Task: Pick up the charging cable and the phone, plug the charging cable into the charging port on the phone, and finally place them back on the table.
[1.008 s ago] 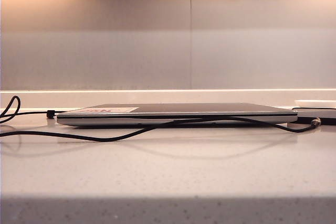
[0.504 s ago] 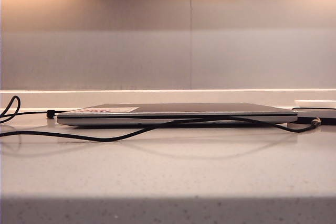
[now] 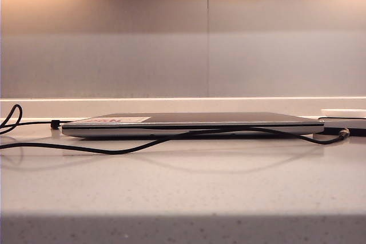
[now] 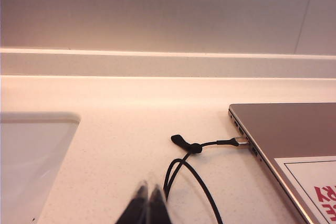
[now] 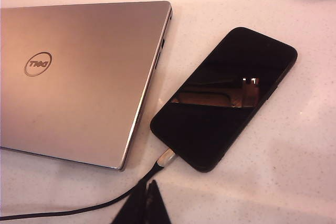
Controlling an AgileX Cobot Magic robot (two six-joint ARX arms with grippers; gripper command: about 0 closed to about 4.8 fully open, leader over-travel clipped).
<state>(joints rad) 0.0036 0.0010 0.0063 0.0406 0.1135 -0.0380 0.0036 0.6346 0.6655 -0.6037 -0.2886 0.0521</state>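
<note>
phone: the phone [image 5: 226, 98] lies flat, screen up, on the table [image 5: 294, 171], just beside the corner of the laptop [image 5: 79, 77]; in the exterior view only its dark edge shows at far right [image 3: 349, 131].
cable: the charging cable [image 5: 79, 209] runs over the table to the phone's near end, where its plug [image 5: 166, 157] sits in the charging port [image 5: 173, 152]; it looks seated, though i can't be sure how deep. its other end goes into the laptop's side [image 4: 239, 141], with the small black bead [image 4: 195, 148] just short of it.
change: in the exterior view nothing has shifted over the last second; cable, laptop and phone lie exactly as before.
meaning: plugged in and resting on the table, so i'd judge the task is done or all but done, with nothing left to carry.
left gripper: the left gripper [image 4: 148, 195] hovers over the cable loop near the laptop's left end, fingers pressed together, holding nothing.
right gripper: the right gripper [image 5: 148, 190] hangs well above the cable near the plug, fingers pressed together, empty as far as i can see.
writing: round dell logo [image 5: 38, 64] on the laptop lid; a white sticker [image 4: 315, 190] with red letters, cut off and unreadable.
</note>
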